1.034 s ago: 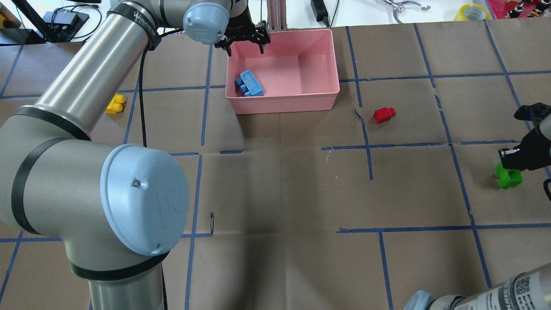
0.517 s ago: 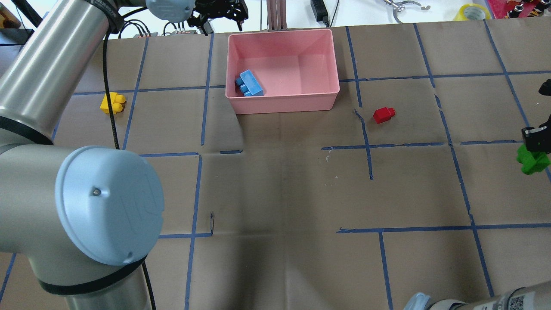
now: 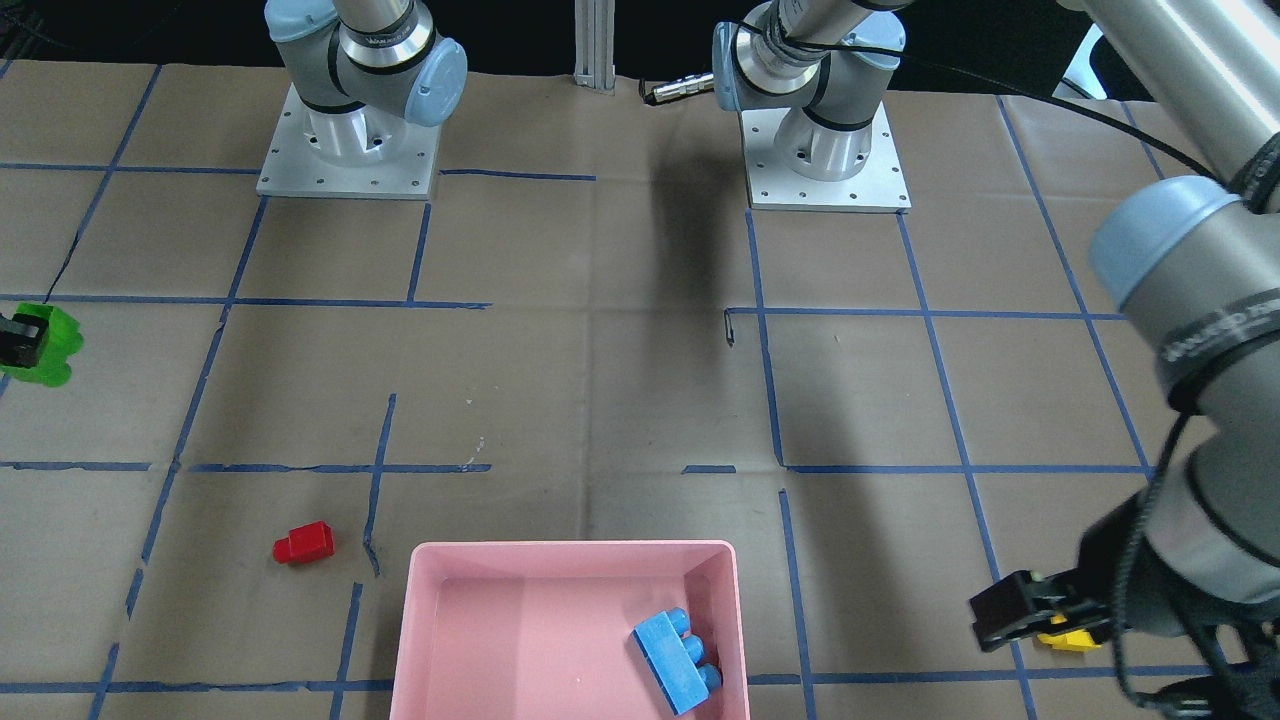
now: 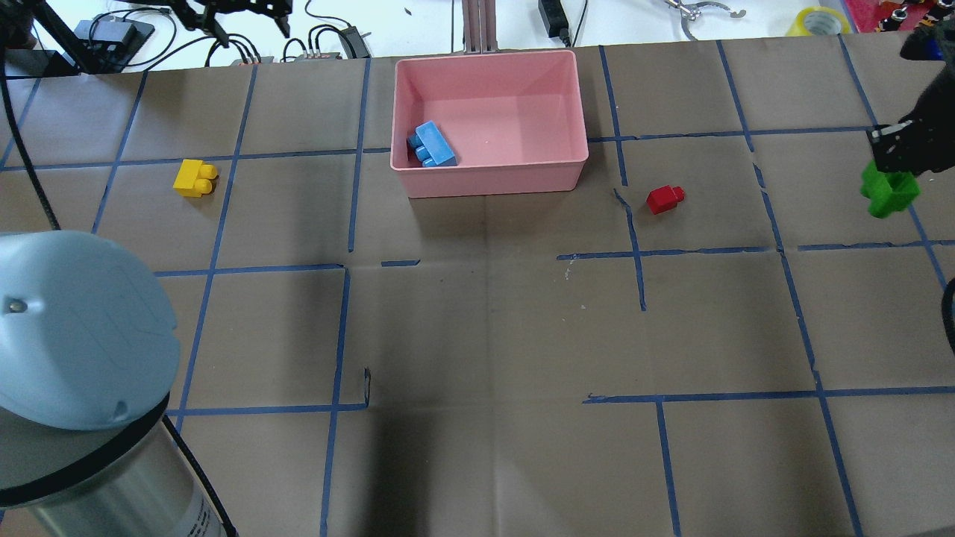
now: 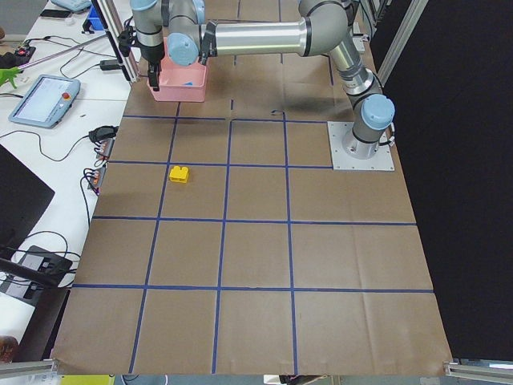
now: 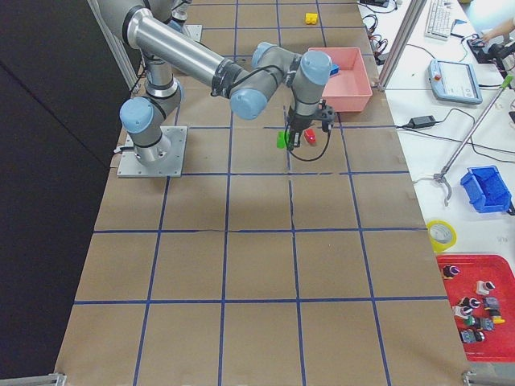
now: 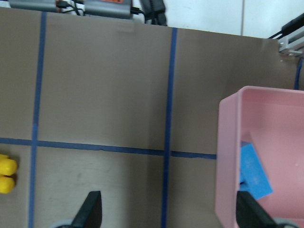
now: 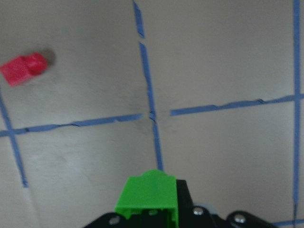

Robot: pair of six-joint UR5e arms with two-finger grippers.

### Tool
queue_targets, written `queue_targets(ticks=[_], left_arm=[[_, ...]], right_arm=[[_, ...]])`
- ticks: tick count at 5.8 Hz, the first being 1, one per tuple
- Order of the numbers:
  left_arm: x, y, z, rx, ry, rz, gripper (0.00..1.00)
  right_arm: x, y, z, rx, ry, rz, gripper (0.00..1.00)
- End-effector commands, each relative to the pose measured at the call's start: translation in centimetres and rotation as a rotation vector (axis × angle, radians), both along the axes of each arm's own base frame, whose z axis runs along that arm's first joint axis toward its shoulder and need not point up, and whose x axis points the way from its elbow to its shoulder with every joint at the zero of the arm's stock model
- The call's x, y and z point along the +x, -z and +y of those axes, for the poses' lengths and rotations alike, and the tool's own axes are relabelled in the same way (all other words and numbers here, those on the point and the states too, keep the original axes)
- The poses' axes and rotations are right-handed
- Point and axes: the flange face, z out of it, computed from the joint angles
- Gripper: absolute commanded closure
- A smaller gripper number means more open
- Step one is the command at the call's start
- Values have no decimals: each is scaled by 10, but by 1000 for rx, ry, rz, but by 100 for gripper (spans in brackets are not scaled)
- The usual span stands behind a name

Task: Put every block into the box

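Note:
The pink box (image 4: 492,179) stands at the far middle of the table with the blue brick (image 4: 431,145) in its left end. The yellow brick (image 4: 195,179) lies on the table to the left, and the red brick (image 4: 664,199) to the right of the box. My right gripper (image 4: 891,168) is shut on the green brick (image 4: 888,192) and holds it above the table at the right edge; it also shows in the right wrist view (image 8: 149,194). My left gripper (image 4: 250,26) is open and empty over the far edge, left of the box; its fingers (image 7: 90,211) show spread wide.
Cables and electronics (image 4: 112,33) lie beyond the far edge on the left. An aluminium post (image 4: 477,26) stands behind the box. A tape roll (image 4: 818,20) and tools lie at the far right. Blue tape lines grid the brown paper.
My left gripper has swung left, away from the box's back-left corner to beyond the far edge. My right gripper has lifted the green brick and carried it toward the far side.

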Motion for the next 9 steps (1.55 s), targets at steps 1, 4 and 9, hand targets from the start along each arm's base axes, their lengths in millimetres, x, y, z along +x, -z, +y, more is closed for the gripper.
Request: queue_targets(ticks=[1, 4, 9], left_arm=[[155, 41, 26, 74, 94, 2, 1], [159, 147, 33, 106, 106, 4, 1], [151, 241, 27, 142, 119, 5, 1]], right_arm=[[127, -26, -33, -86, 111, -133, 90], [344, 20, -138, -278, 151, -339, 87], [370, 103, -178, -247, 133, -262, 0]])
